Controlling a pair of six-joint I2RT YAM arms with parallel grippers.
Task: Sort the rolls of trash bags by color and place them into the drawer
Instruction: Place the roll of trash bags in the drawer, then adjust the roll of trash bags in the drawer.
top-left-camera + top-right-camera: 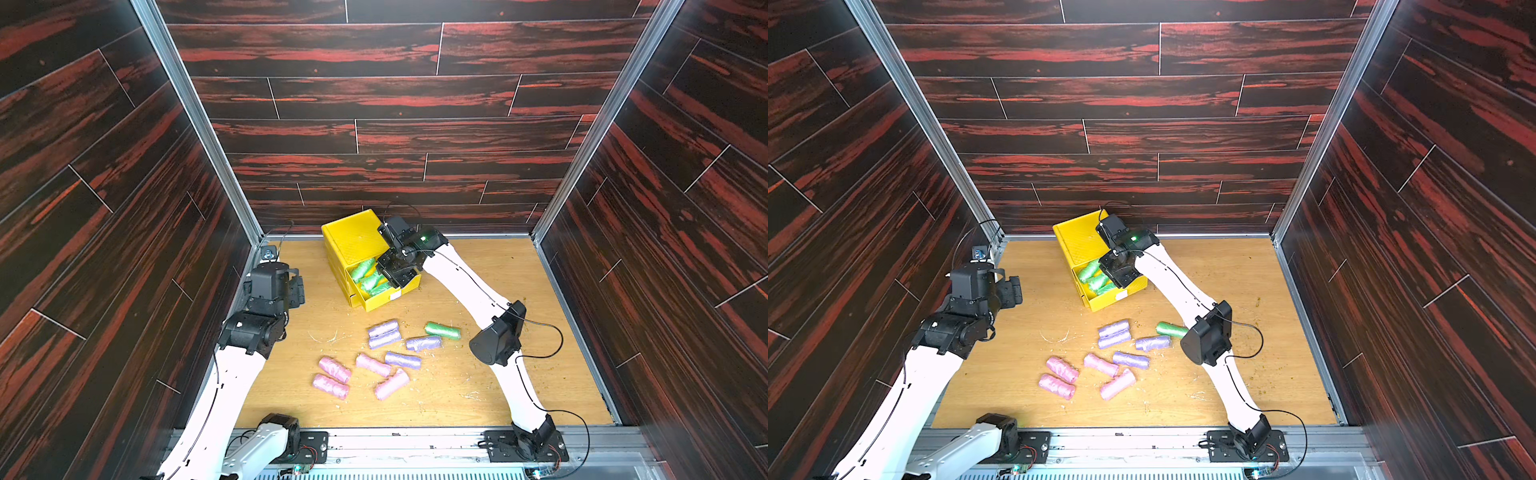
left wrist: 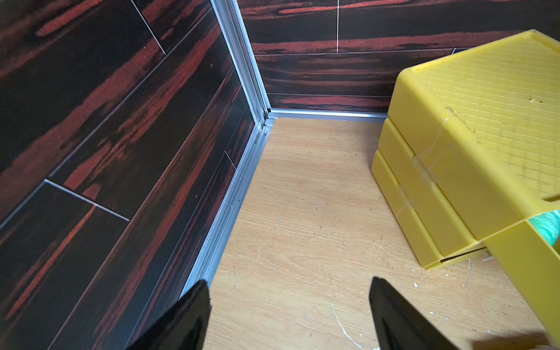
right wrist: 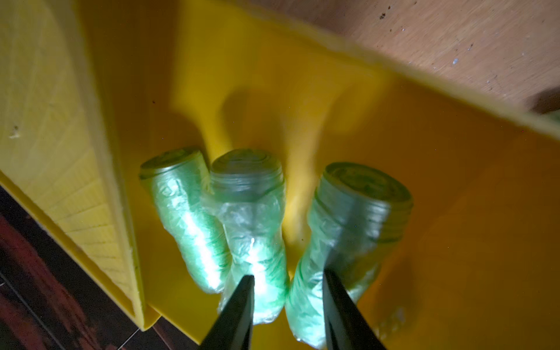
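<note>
A: Right tool: where is it, and how is it set?
B: Over the pulled-out top drawer of the yellow chest. Jaws narrow, small gap, nothing clamped between them. In the wrist view one fingertip crosses the middle roll and its mate crosses the neighbour. Touching or hovering: cannot tell.
A: Drawer contents?
B: Three green rolls, lying side by side. Two touch; the third sits slightly apart.
A: Chest position?
B: Far end of the table, near the back wall, turned at an angle. The open drawer faces the loose rolls.
A: Loose rolls?
B: Nine on the table, seen in both top views. One green roll lies nearest the right arm. Four purple rolls are in the middle, two of them touching as a pair. Four pink rolls are on the near side.
A: Left tool?
B: Jaws wide, empty. It hangs over bare table by the left wall, well apart from every loose roll, with the chest nearby.
</note>
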